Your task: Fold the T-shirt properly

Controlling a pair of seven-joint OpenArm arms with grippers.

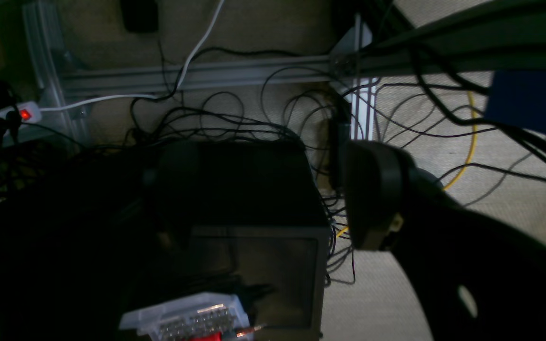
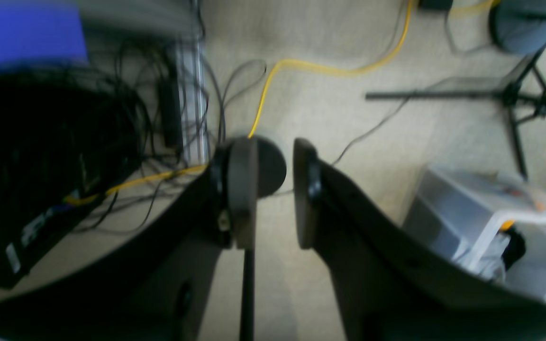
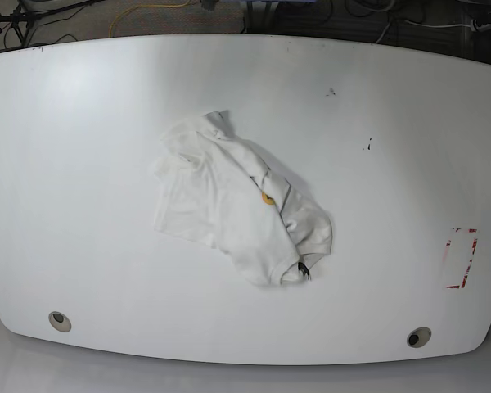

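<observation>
Shirt (image 3: 239, 205) lies crumpled near mid-table (image 3: 82, 123), a bit left of centre in base view. Emblem (image 3: 267, 197) shows close to its middle; black tag (image 3: 304, 270) at its lower right corner. Not spread, no clean fold, so I judge we're at the very start: nothing gripped, flattening not yet begun.

No arm in base view. Both wrist cams look at floor and cables, not at the shirt.

R gripper (image 2: 275, 189): fingers narrowly apart, clear gap, nothing between. L gripper (image 1: 372, 194): only one finger (image 1: 372, 189) shows, the other lost in dark, so I can't tell its opening.

Next move, my call: bring both arms over the table, find sleeves or hem on the shirt, pull it flat before any fold. Needs open fingers and low pinches on cloth, one each side of the emblem.

Hard to read:
- which way the shirt faces; sleeves buried in the bunch
- R wrist view blurred
- L wrist view very dark, most detail lost
- red-outlined mark (image 3: 461, 258) well right of the shirt, purpose unclear
</observation>
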